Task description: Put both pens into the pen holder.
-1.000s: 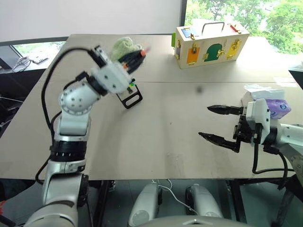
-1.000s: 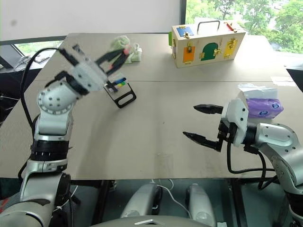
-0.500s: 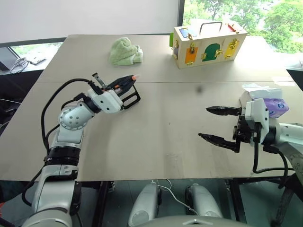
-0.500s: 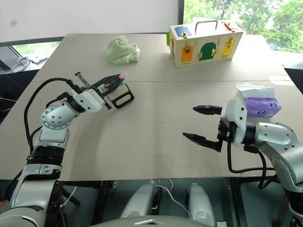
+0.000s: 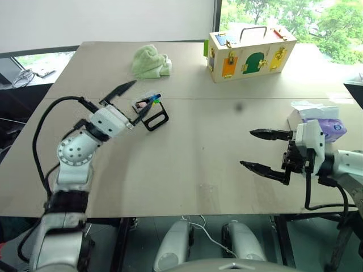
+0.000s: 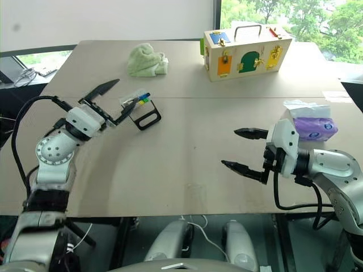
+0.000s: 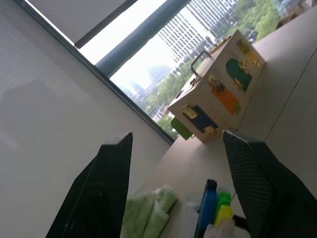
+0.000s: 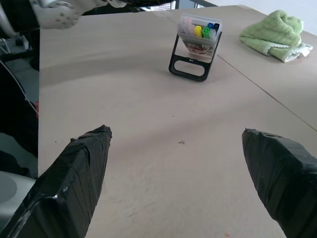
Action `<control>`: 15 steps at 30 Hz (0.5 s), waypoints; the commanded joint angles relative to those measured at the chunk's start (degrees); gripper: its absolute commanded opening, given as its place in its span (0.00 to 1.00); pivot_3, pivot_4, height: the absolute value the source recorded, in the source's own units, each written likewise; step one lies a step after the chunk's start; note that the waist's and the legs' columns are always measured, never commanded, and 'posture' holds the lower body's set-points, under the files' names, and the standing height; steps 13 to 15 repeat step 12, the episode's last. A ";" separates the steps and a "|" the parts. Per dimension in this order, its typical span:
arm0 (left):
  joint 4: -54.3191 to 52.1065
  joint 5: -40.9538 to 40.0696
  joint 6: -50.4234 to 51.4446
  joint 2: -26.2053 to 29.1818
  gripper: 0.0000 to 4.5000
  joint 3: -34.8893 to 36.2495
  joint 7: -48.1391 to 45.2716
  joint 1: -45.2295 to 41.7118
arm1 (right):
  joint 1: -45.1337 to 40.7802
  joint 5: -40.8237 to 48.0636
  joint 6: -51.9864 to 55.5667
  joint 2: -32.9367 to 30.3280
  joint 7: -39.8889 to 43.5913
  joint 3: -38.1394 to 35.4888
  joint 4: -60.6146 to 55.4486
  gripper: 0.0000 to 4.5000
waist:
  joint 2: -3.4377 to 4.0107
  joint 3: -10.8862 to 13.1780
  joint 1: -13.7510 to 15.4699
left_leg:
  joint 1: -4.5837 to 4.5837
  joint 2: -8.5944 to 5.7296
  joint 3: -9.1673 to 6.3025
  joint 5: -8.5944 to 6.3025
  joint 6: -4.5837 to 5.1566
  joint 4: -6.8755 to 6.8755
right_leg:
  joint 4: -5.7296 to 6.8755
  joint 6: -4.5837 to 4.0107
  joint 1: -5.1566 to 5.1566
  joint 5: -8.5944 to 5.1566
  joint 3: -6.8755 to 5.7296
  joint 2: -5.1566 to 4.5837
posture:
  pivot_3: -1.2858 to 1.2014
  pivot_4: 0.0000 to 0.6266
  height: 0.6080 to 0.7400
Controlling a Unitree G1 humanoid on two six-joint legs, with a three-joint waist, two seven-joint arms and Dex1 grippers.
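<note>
Right wrist view: one pen holder (image 8: 194, 47), clear cup, black loop frame, coloured pen ends inside; left gripper (image 5: 135, 100), right gripper (image 5: 262, 151) both spread, empty.

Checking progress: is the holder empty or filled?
Filled: coloured pen ends stick up from the holder.
</note>
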 commanded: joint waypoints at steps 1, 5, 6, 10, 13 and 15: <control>-22.70 -18.59 26.61 1.64 0.67 -1.36 7.31 8.15 | 1.39 -3.33 -1.44 -0.17 -1.50 -0.65 1.57 1.00 | 0.00 0.00 -0.02 | 0.03 0.01 -0.01 0.00 0.00 -0.01 | 0.01 0.00 0.01 0.00 0.01 0.00 | 0.52 0.24 1.00; -35.21 -27.92 42.25 5.14 0.67 0.96 12.28 20.00 | 4.81 -7.30 -3.74 0.28 -2.48 -1.35 3.93 1.00 | 0.06 -0.03 -0.04 | 0.09 0.05 -0.05 0.00 -0.01 -0.05 | 0.05 -0.03 0.01 -0.02 0.00 0.04 | 0.52 0.24 1.00; -36.24 -28.56 44.07 5.15 0.67 2.09 13.43 21.55 | 5.42 -7.83 -4.24 0.40 -2.52 -1.50 4.04 1.00 | 0.07 -0.03 -0.03 | 0.10 0.05 -0.05 0.00 -0.01 -0.04 | 0.06 -0.04 0.01 -0.02 0.00 0.09 | 0.52 0.24 1.00; -39.55 -30.83 49.33 5.00 0.67 6.62 15.92 27.99 | 6.97 -9.03 -4.95 1.51 -3.90 -2.24 4.36 1.00 | 0.08 -0.04 0.04 | 0.14 0.09 -0.04 0.01 -0.01 0.00 | 0.04 -0.06 0.08 -0.03 0.01 0.22 | 0.52 0.24 1.00; -40.20 -30.99 50.32 4.78 0.67 8.46 15.70 29.64 | 6.66 -9.72 -5.27 2.60 -5.06 -1.85 5.05 1.00 | 0.08 -0.05 0.05 | 0.28 0.09 0.09 0.00 -0.01 -0.02 | 0.01 -0.06 0.18 -0.04 0.02 0.22 | 0.52 0.24 1.00; -40.20 -30.99 50.32 4.78 0.67 8.46 15.70 29.64 | 6.66 -9.72 -5.27 2.60 -5.06 -1.85 5.05 1.00 | 0.08 -0.05 0.05 | 0.28 0.09 0.09 0.00 -0.01 -0.02 | 0.01 -0.06 0.18 -0.04 0.02 0.22 | 0.52 0.24 1.00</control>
